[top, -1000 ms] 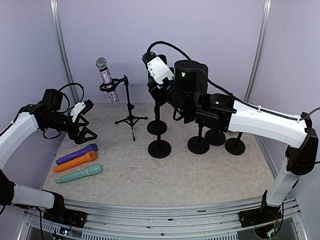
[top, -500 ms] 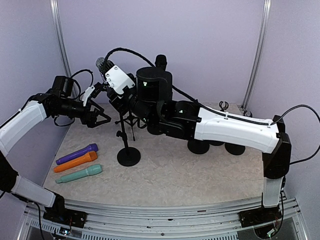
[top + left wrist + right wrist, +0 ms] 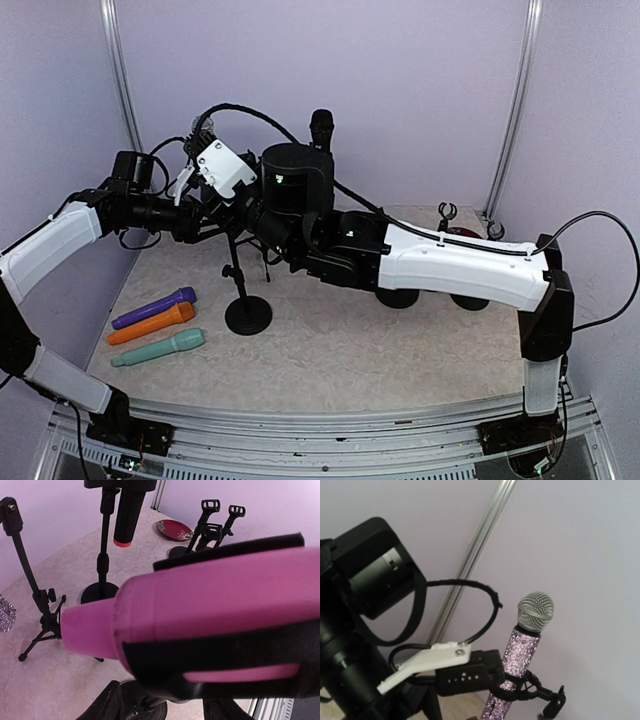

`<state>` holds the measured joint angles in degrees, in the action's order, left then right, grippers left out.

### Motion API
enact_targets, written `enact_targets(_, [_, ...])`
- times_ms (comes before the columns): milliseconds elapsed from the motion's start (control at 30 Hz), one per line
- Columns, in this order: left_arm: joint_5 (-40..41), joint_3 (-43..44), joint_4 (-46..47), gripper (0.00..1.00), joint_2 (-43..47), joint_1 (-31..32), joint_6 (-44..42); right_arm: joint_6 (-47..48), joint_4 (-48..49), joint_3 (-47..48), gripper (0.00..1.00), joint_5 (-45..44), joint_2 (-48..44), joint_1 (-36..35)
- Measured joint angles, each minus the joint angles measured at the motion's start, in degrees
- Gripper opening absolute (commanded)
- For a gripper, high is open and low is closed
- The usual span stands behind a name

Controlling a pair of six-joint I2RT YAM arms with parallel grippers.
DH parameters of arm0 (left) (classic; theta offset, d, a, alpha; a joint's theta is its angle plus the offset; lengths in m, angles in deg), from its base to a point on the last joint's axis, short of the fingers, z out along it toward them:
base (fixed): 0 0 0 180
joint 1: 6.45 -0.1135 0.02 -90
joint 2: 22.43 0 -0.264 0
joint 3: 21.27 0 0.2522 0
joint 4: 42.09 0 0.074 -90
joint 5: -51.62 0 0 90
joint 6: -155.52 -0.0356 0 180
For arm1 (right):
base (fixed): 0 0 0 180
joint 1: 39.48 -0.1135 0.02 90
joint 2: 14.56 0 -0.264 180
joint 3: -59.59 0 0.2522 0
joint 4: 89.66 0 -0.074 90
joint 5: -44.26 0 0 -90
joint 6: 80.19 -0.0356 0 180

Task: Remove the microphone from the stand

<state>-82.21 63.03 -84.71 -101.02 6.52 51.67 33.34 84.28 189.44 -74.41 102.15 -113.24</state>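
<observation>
The job looks only just begun: the pink microphone [image 3: 210, 605] sits in what I take to be the black holder [image 3: 215, 650] of its stand [image 3: 240, 285], and nothing shows it lifted free. In my left wrist view it lies lengthwise across the middle of the frame, right against the camera, its blunt tail pointing to the left. From overhead it is hidden under my right wrist in the upper left of the frame, where both arms meet. My right gripper [image 3: 232, 222] appears clamped on the upper pole of that stand, whose round base sits low in the left half of the surface [image 3: 330, 350]. I cannot tell whether the base rests there or hangs just above. My left gripper [image 3: 203, 210] reaches in from the left edge and is at the microphone, but I cannot tell whether it has hold of the body or merely brackets it, since only dark shapes show at the bottom edge of the wrist view. What remains, as I judge it, is a firm hold on the body, then drawing it out of the holder and clear of the stand. A glitter microphone [image 3: 520, 655] stays clipped in a tripod stand [image 3: 37, 605] just behind, so I need to avoid knocking it.
</observation>
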Motion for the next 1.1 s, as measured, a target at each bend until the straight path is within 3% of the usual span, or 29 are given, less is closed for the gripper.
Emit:
enact_targets(133, [-2.23, -0.04, 1.27, 0.48, -1.27, 0.15, 1.16, 0.00, 1.64, -0.87, 0.00, -0.09, 0.00, 0.00])
enact_targets(233, [-3.58, -0.04, 2.10, 0.60, -2.23, 0.26, 1.92, 0.00, 2.47, -1.33, 0.00, -0.04, -0.02, -0.02])
enact_targets(300, [-4.00, -0.07, 2.56, 0.60, -2.69, 0.24, 2.21, 0.15, 2.86, -1.60, 0.00, 0.00, -0.04, -0.20])
enact_targets(433, [-5.25, -0.13, 2.71, 0.40, -2.93, 0.24, 2.47, 0.59, 3.39, -2.21, 0.00, -0.15, -0.24, -0.63])
enact_targets(633, [-6.93, -0.70, 3.58, 0.20, -2.91, 0.72, 2.14, 0.70, 4.68, -3.98, 0.00, -0.68, -0.96, -0.66])
enact_targets(767, [-5.46, -1.25, 5.99, 0.01, -2.93, 0.96, 0.66, 0.92, 5.81, -6.01, 0.00, -1.55, -1.81, -0.66])
enact_targets(1100, [-4.59, -2.25, 8.74, 0.00, -2.99, 2.60, 0.76, 2.34, 6.32, -13.97, 0.00, -6.01, -7.13, -2.82])
